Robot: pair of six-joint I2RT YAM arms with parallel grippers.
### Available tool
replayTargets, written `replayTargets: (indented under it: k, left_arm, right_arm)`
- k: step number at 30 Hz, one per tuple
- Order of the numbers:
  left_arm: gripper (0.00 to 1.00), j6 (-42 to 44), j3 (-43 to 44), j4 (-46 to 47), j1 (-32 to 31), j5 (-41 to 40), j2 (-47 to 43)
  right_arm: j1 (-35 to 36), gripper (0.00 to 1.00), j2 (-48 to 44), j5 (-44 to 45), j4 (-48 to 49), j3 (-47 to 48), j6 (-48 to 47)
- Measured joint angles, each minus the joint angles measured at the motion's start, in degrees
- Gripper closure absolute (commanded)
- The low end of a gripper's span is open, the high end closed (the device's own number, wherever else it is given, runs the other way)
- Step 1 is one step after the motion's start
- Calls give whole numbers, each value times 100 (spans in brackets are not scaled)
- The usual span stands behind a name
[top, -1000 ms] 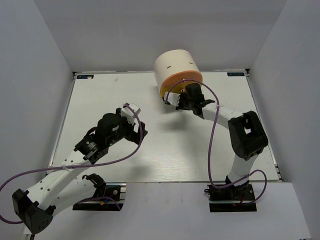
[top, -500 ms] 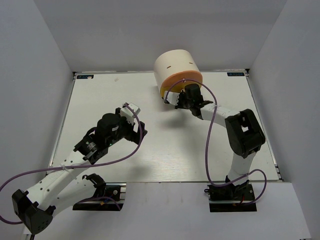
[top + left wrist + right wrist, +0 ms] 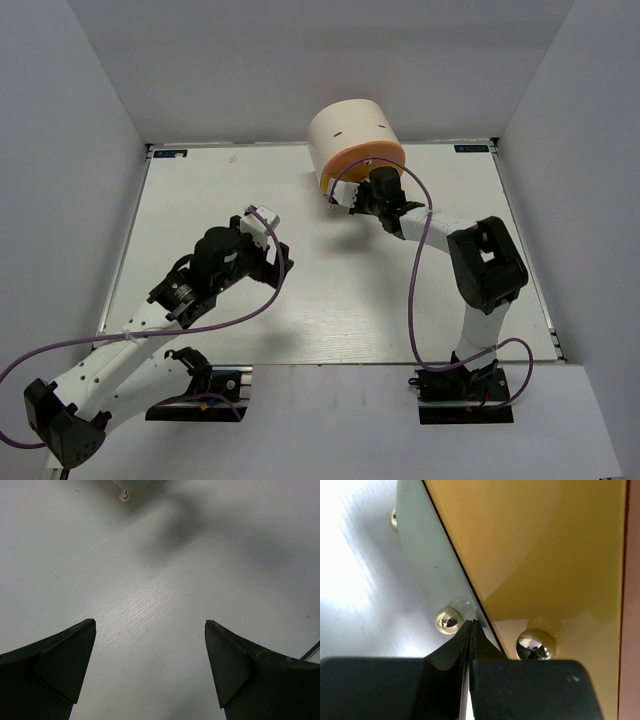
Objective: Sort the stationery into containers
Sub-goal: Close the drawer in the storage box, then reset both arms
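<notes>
Nearby, arm bases [image 3: 195, 385]: black blocks bolted at the near edge, with white links rising from them.
purple cable [image 3: 418, 290]: thin and glossy, one looping loosely along each arm.
table [image 3: 200, 200]: a flat white matt board; the left wrist view shows a fine wood grain.
left gripper [image 3: 150, 622]: dark wedge-shaped fingers spread wide with nothing between them, over bare table left of centre and well apart from the organiser.
right gripper [image 3: 471, 625]: black fingers pressed flat together and holding nothing. The tips are at the seam where two drawer fronts meet, between the two knobs; contact cannot be told.
knobs [image 3: 448, 620]: small polished gold balls, mirror-bright, one on each of those two fronts.
grey-green drawer [image 3: 420, 545]: the lowest, a smooth curved front just above the table.
yellow drawer [image 3: 535, 545]: the middle one, glossy and rounded.
salmon-orange drawer [image 3: 365, 156]: the top one, its curved rim showing from above.
organiser [image 3: 345, 130]: a cream, smooth, half-round body with two short dark marks on its top, standing at the far middle of the table.
corner labels [image 3: 170, 153]: small strips at the two far corners, their print too small to read.
</notes>
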Motion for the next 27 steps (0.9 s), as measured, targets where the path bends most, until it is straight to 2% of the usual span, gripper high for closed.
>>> replayTargets:
  k: [18,24,27]
  left_arm:
    - [1,0,-55,-2,0,-72,-2]
    - [1,-2,-55,2,0,-94,-2]
    - [1,-2,-59,17,0,-68,-2]
  right_arm:
    - [-2,100,181,181,208,-4,-76]
    - [-2,100,-490,11,96,-472,197]
    - [-2,77,-1241,-131,-186,-717,568]
